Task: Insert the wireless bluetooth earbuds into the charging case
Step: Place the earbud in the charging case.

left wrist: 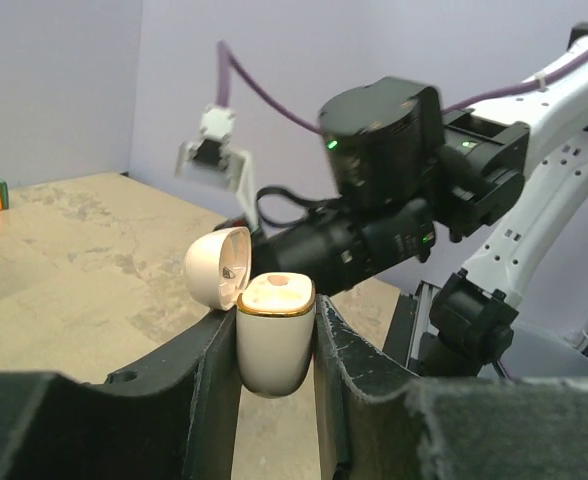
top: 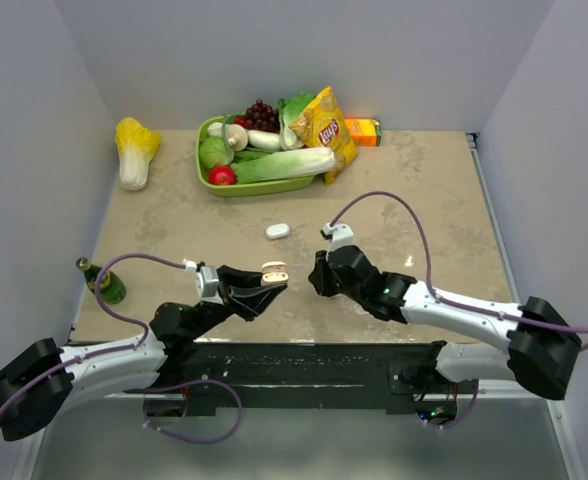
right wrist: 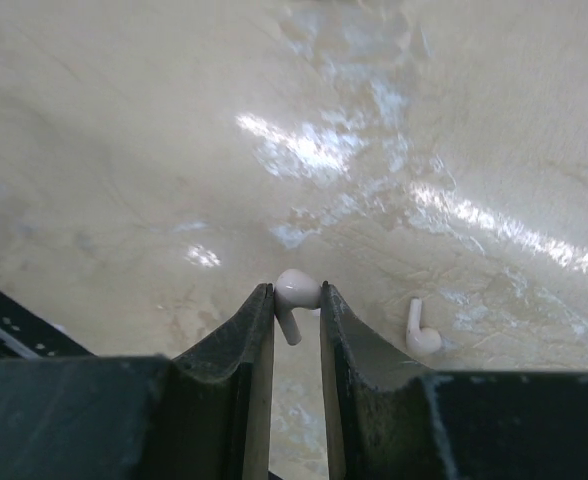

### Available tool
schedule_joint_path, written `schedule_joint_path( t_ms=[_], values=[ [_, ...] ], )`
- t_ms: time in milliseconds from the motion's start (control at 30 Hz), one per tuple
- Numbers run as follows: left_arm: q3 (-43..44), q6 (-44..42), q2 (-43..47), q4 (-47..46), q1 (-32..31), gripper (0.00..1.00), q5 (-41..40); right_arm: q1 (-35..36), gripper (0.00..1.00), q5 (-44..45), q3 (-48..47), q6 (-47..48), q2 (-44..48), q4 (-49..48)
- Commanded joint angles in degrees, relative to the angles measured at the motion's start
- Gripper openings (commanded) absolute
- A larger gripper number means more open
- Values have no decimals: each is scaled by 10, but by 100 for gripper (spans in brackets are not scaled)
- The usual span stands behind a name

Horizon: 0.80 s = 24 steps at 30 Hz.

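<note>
**Case and one earbud gripped above a glossy worktop**

At the near edge, a dark rail (top: 304,365) carries both arm bases. Just beyond it the left gripper (left wrist: 274,322) is clenched on the case (left wrist: 272,352). The case stands upright between the fingers, its lid (left wrist: 217,268) hinged back and its tan inside facing up. Near it, the right gripper (right wrist: 296,300) pinches an earbud (right wrist: 296,289) by the head, the stem pointing down between the fingertips. A second earbud (right wrist: 421,335) lies on the worktop (top: 424,200) just beside that gripper. From above, the right wrist hides its own fingertips and both earbuds.

The worktop is beige and marbled, and strong glare on it washes out detail in the right wrist view. At its left edge stands a green bottle (top: 102,282), partly crossed by a purple cable (top: 124,262). Further in lies a small white oval thing (top: 277,231), too small to make out.

At the back are a green tray (top: 259,188) of vegetables, a chips bag (top: 324,130), an orange box (top: 364,131) half hidden behind the bag, and a cabbage (top: 134,150). Plain pale walls (top: 304,50) close three sides.
</note>
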<state>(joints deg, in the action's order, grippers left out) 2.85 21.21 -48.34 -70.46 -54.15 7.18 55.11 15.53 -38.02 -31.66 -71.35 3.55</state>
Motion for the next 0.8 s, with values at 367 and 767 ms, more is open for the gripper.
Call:
schedule_joint_path(
  t_ms=[367, 767],
  values=[
    [35, -68, -69, -173, -7, 0, -96, 0, 0, 46, -57, 115, 251, -102],
    [163, -114, -202, -245, -9, 0, -56, -1, 0, -11, -43, 134, 283, -173]
  ],
)
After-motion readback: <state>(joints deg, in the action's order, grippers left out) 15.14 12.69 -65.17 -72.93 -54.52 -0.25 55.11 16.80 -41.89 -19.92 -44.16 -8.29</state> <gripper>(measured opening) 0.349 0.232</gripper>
